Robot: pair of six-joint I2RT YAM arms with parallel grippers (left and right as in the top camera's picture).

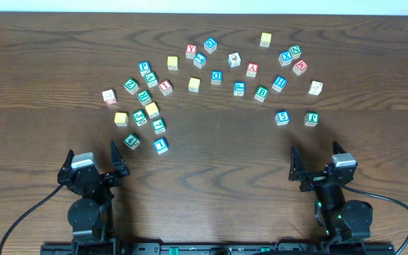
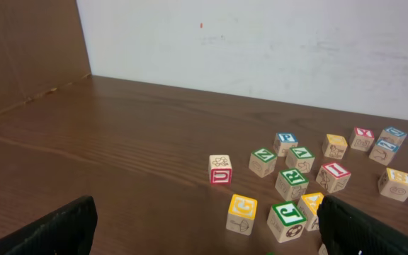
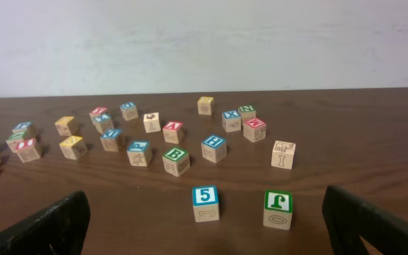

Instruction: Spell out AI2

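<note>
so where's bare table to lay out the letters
Widest bare patch: table front centre, between the front-left blue block and the 5 block. Left of the U block is free too. Crowded: the left cluster and the arc behind.

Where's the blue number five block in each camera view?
Overhead: blue 5 block, right of centre, at the front of the scatter.
Left wrist: not in view.
Right wrist: blue 5 block, low centre, closest row.
Shared landmark: green-lettered block, just right of it in both.
</note>
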